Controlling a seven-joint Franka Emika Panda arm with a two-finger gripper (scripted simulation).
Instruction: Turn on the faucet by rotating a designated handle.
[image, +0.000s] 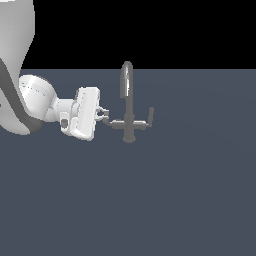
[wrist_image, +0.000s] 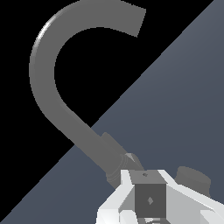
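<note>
Basically, the gripper (image: 104, 115) sat at the exterior view's left lever (image: 108, 121) of the faucet (image: 128, 102), mid-floor. Fingers (wrist_image: 127, 186) looked narrow around the rod; real clamping, can't tell. Right lever (image: 150, 115) upright. Approach looked done, rotation seemingly pending.

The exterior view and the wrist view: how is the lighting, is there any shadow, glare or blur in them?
Exterior view: flat, even light; the faucet casts no visible shadow on the grey floor, and the background is plain black; edges are slightly soft. Wrist view: a pale highlight runs along the outer curve of the spout; the gripper fills the near edge, cut off by the frame.
</note>
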